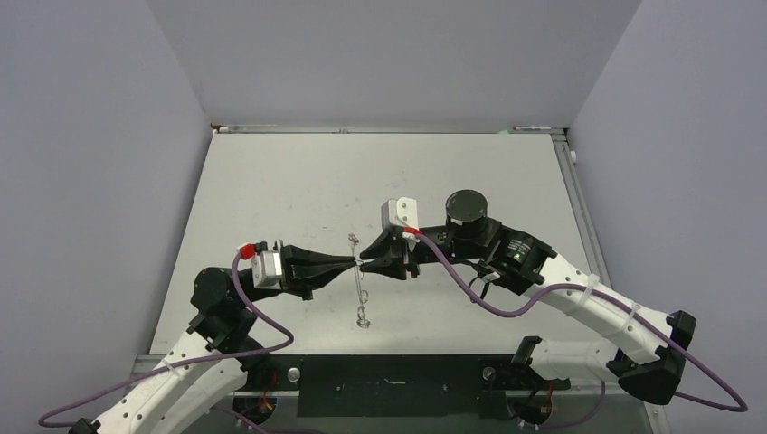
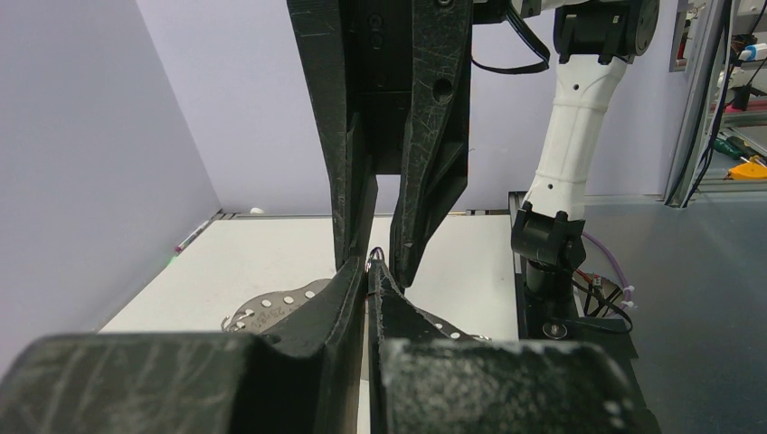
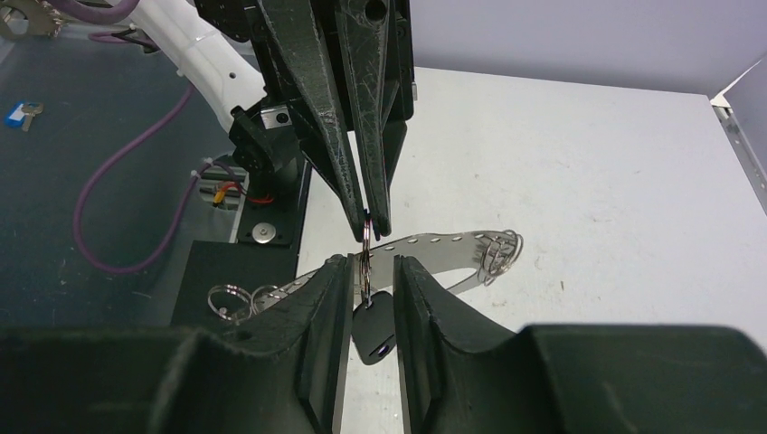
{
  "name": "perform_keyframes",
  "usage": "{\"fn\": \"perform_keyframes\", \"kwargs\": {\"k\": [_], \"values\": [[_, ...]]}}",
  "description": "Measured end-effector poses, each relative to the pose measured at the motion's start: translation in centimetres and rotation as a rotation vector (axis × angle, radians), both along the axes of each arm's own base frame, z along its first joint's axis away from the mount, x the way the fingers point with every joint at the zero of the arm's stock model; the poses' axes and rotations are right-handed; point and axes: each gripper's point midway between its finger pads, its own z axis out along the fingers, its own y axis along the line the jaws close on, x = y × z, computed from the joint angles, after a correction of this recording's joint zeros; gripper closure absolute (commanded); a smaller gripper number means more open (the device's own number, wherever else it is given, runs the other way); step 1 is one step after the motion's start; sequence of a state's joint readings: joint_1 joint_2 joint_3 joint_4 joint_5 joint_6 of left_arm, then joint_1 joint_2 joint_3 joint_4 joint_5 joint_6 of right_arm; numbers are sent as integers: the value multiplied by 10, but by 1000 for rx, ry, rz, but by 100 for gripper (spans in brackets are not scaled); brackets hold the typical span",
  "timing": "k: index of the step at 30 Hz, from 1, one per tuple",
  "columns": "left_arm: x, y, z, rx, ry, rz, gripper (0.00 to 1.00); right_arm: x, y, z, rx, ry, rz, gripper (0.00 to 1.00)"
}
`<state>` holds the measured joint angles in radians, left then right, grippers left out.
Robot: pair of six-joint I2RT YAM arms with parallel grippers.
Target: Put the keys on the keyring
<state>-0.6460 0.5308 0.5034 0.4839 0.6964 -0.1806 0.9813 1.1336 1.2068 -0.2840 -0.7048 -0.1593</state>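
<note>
The keyring is a silver hoop with a row of holes and small loops at its ends. It shows edge-on in the top view and behind my left fingers. My left gripper is shut, its fingers pinching a small silver loop at the hoop's rim. The key hangs from that loop, and only its black head shows. My right gripper meets the left tip to tip, its pads still open around the small loop.
The black base plate runs along the table's near edge, just below the hoop's lower loops. Purple cables trail from both arms. Grey walls close in the table at the left, right and back.
</note>
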Motion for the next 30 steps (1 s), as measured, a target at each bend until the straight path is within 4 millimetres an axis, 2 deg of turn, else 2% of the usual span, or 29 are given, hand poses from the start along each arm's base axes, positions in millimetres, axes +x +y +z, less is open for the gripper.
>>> {"fn": "perform_keyframes", "kwargs": {"k": [3,9,16,19,23,26,30], "values": [[0,0,0,0,0,0,100,0,0,-3,-5,3,0,78],[0,0,0,0,0,0,100,0,1,-6,-9,11,3,94],[1,1,1,-4,-1,8,100,0,1,-5,-7,14,2,95],[1,1,1,-2,-6,11,89,0,1,-5,-7,11,1,95],[0,3,1,0,-21,18,67,2,0,-9,-23,4,-7,95],[0,4,2,-1,-39,26,58,3,-3,-16,-53,7,-16,95],[2,5,-4,29,-47,45,55,5,-9,-20,-92,-4,-36,95]]}}
